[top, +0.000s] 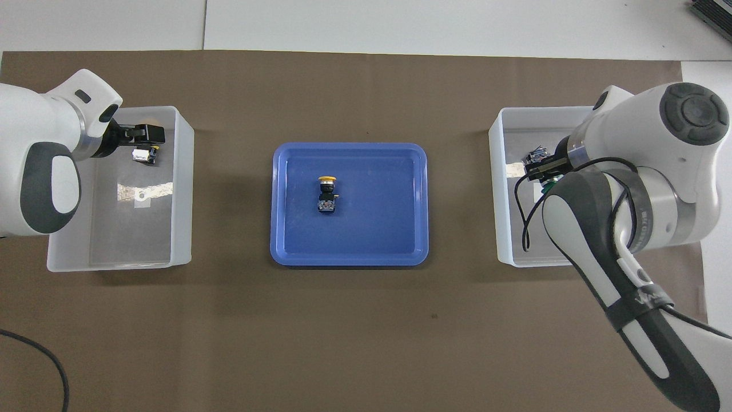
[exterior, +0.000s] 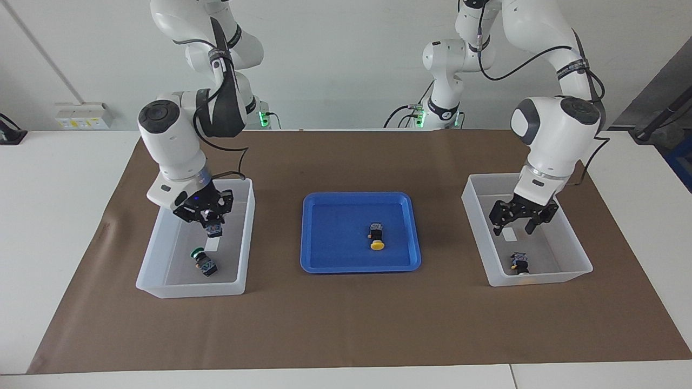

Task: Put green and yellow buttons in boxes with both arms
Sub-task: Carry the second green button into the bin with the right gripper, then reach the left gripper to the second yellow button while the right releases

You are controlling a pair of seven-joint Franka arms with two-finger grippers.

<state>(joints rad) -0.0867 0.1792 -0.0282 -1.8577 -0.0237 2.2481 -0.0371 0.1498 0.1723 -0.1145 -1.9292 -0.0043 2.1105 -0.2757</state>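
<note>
Where the right arm's end of the table holds one translucent box [exterior: 162,254], the right gripper [exterior: 207,216] hangs inside its walls, over the half of the floor nearer the robots, its fingers clamped on the black body of a green button [exterior: 214,230] that hangs below them, clear of the floor. Under and slightly farther from the robots than that held piece, another green button [exterior: 203,262] lies tipped on the box floor beside the small white label [exterior: 212,243], apart from the gripper. At the middle of the brown mat [exterior: 346,324] sits the shallow blue tray [exterior: 324,259], and on it a yellow button [exterior: 377,236] lies on its side with its cap pointing away from the robots, toward the tray's edge farther from them; no gripper is near it. At the left arm's end of the table stands the second box [exterior: 578,254]. The left gripper [exterior: 523,219] hangs above its half farther from the robots with its fingers spread apart and nothing between them. A second yellow button [exterior: 520,263] lies on that box's floor close to the wall farther from the robots, below the gripper and out of contact with it.
</note>
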